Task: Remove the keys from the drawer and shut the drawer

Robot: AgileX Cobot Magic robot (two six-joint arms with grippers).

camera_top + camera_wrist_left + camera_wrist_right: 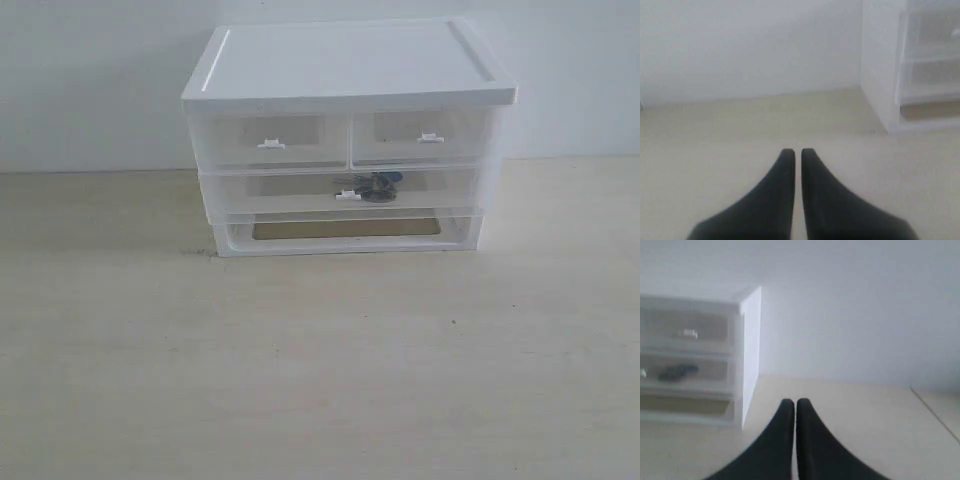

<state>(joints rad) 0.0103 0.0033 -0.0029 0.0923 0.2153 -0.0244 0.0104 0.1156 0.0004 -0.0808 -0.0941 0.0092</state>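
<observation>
A: Item one, the storage unit (345,60)?
B: White plastic, boxy, with a flat lid (340,50) that has a raised rim. It stands on a pale, matte, wood-grain counter (300,380) against a plain white wall (90,80).

A: Compartments?
B: Two half-width upper drawers (275,138), translucent, each with a small white tab. Below them is the full-width drawer (280,188), shallow clear plastic, its front about flush with the frame and one white tab handle (347,196) at centre. At the bottom is an open, frame-like slot (345,230) with no handle.

A: The keys (381,185)?
B: Inside the wide drawer, just right of the tab handle. They show through the front as a small dark, bluish cluster; single keys cannot be made out.

A: Left tool (797,152)?
B: Black, tapered fingers pressed together, pinching nothing, above bare counter and apart from the unit.

A: Right tool (795,402)?
B: Same shape, fingers together, nothing held, off the unit's other side.
</observation>
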